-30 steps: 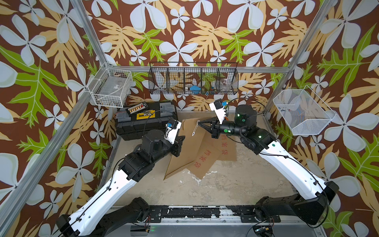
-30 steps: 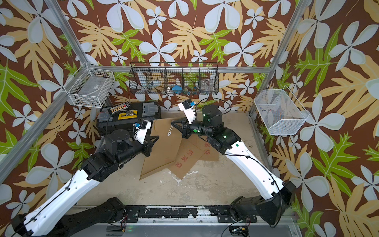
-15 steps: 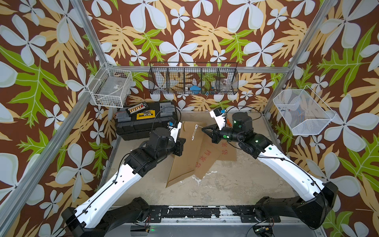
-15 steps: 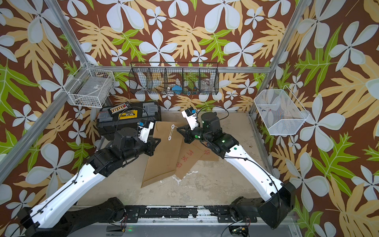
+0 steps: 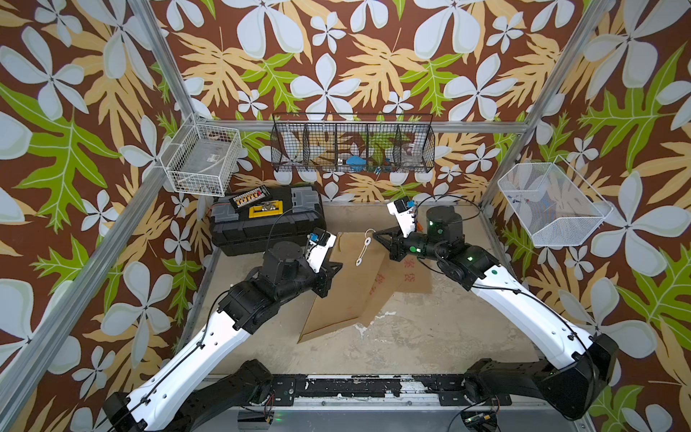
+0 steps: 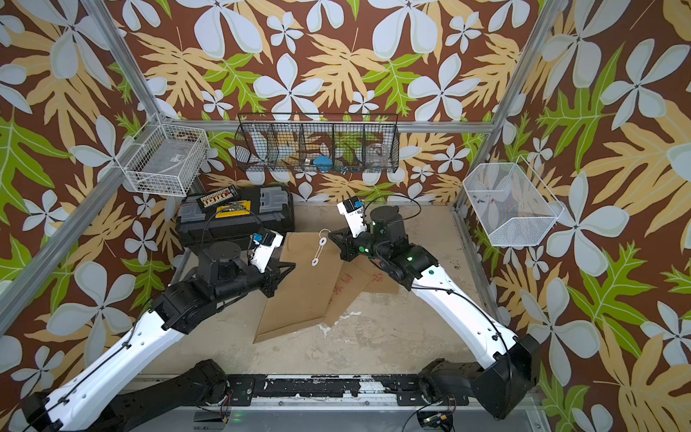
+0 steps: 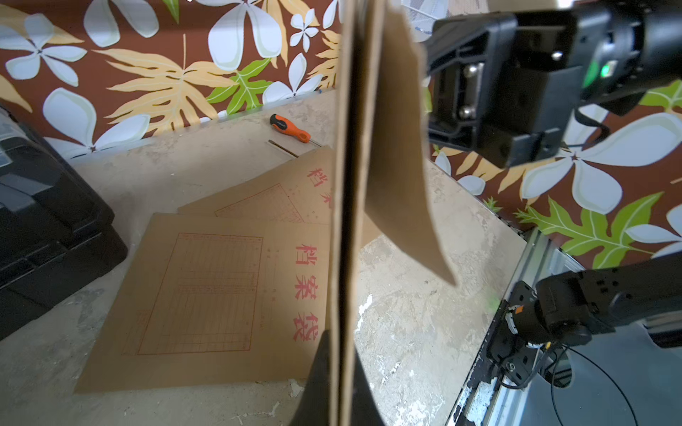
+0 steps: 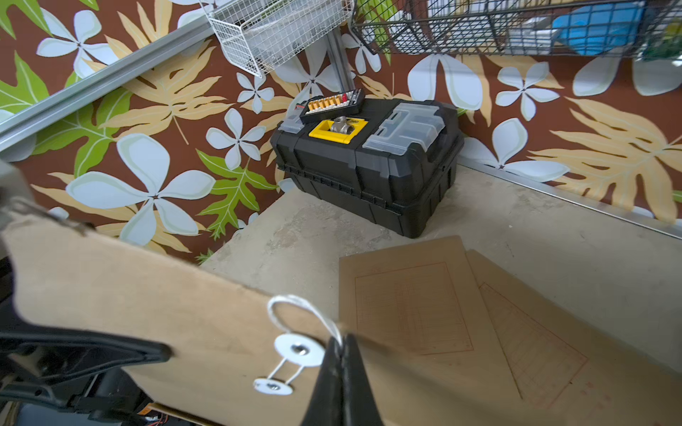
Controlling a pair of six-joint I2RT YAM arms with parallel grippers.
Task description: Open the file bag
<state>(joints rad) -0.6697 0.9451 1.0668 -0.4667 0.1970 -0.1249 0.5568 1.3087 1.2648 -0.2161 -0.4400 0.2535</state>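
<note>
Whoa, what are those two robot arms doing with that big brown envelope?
They are trying to open a file bag. The left hand pinches its edge and holds it up. The right hand is shut on the white string that ties the flap. The string runs between its two round buttons, so the bag is not open yet.

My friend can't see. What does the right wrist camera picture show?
The right gripper pinches the white string on a lifted brown file bag. Behind it, a black toolbox and two more file bags sit on the table.
</note>
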